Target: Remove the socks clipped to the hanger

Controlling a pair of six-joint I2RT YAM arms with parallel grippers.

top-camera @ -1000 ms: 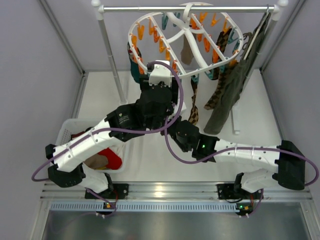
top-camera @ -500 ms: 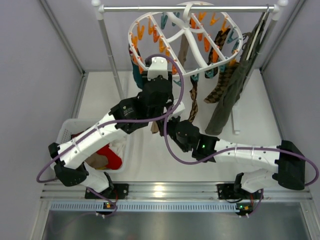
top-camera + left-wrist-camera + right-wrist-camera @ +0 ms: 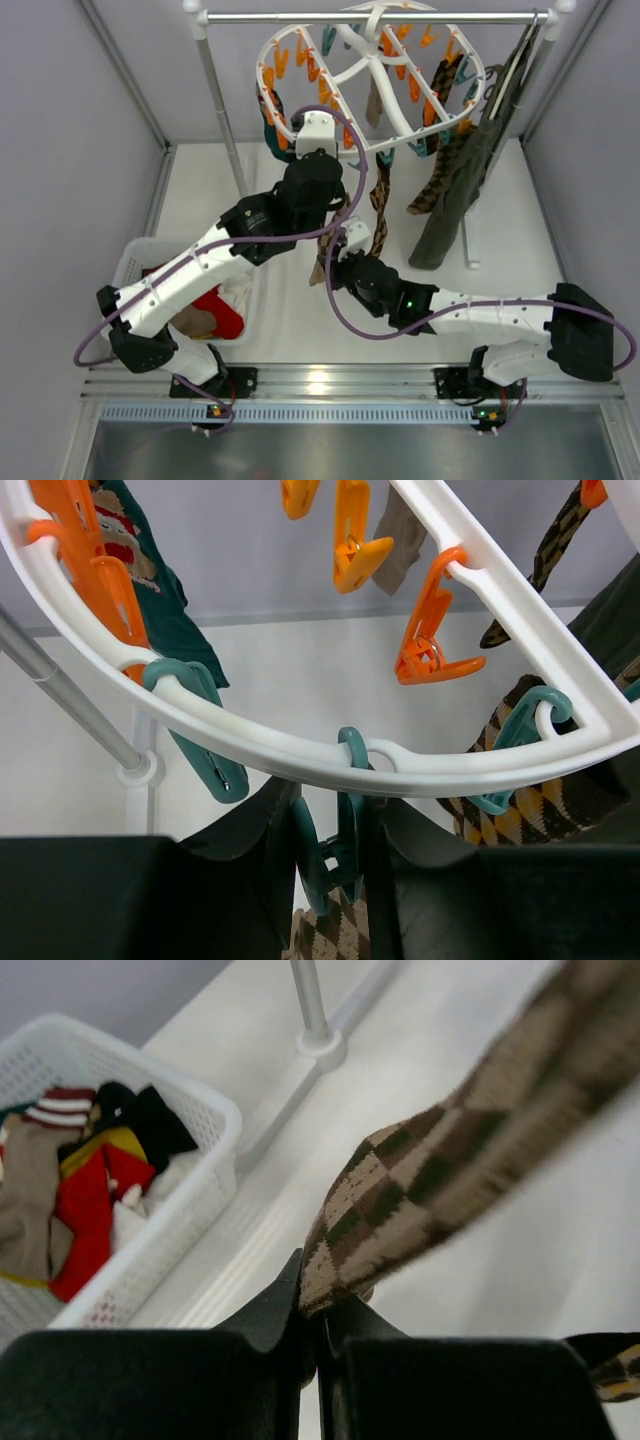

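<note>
We see the white oval hanger (image 3: 345, 68) on the metal rail (image 3: 300, 17) at top centre, with socks (image 3: 432, 190) and an olive-green garment (image 3: 445, 225) dangling at upper right. The left gripper (image 3: 318, 125) is up at its near rim. Mid-frame, the right gripper (image 3: 335, 260) meets a brown checked sock (image 3: 378, 212), and a white basket (image 3: 135, 258) of laundry sits lower left.

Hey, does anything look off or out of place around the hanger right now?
Only the argyle sock: instead of hanging loose it is stretched taut below the hanger, its tip pinched in the right gripper, while the left gripper sits round its teal clip. That fits pulling it off. Nothing looks spilled or broken.
</note>
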